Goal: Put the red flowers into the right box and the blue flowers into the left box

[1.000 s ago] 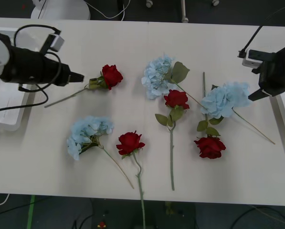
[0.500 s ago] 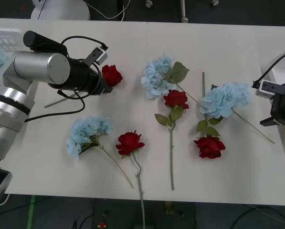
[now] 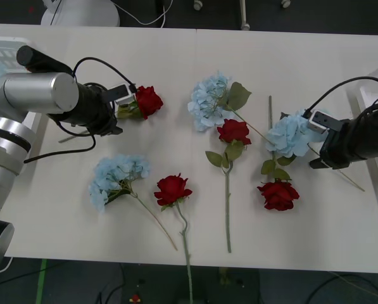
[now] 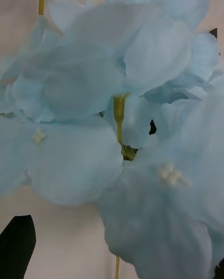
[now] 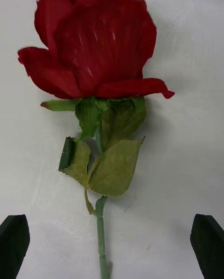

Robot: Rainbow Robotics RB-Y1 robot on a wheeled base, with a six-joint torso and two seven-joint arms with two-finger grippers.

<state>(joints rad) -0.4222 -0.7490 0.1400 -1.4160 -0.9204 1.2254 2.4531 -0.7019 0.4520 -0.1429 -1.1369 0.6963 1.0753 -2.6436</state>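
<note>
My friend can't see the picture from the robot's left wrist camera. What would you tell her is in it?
A deep-red artificial rose with a thin green stem and a few leaves lies on a white table. The open left gripper hovers over its stem, one black fingertip on each side, not touching it.

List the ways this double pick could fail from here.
1. The left gripper is open astride the stem of a red rose, which is thin; closing off-centre could miss or roll it.
2. The right gripper presses close into a blue flower, so it may pinch soft petals rather than the stem.
3. That flower's head lies across another stem on the table, near a second red rose; lifting could drag them.
</note>
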